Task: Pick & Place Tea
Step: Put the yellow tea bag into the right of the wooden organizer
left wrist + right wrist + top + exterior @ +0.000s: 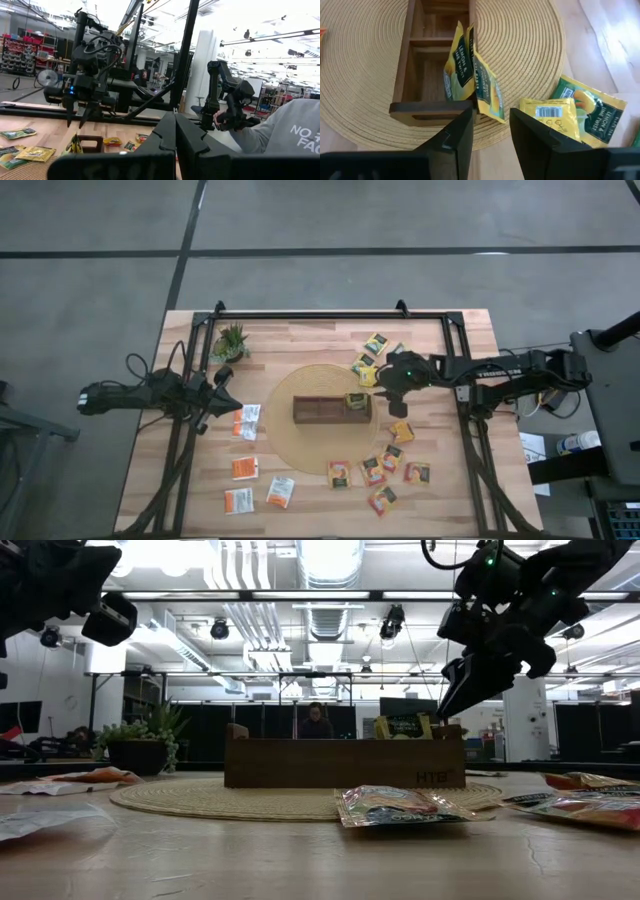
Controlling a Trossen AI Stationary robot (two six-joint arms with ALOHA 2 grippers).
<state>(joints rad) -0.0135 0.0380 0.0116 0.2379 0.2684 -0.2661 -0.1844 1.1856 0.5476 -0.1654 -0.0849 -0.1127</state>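
The right gripper (pixel 388 388) hangs just above the right end of the dark wooden tray (pixel 318 411), its flat black fingers (pixel 454 137) parted and holding nothing, with two glossy yellow-green sachets (pixel 470 75) standing tilted in that end compartment. The tray sits on a round woven mat (pixel 300 442), other flat square sachets (pixel 375 470) scattered around it. The left wrist view shows the left gripper (pixel 175 145) pressed closed; it waits well left of the tray.
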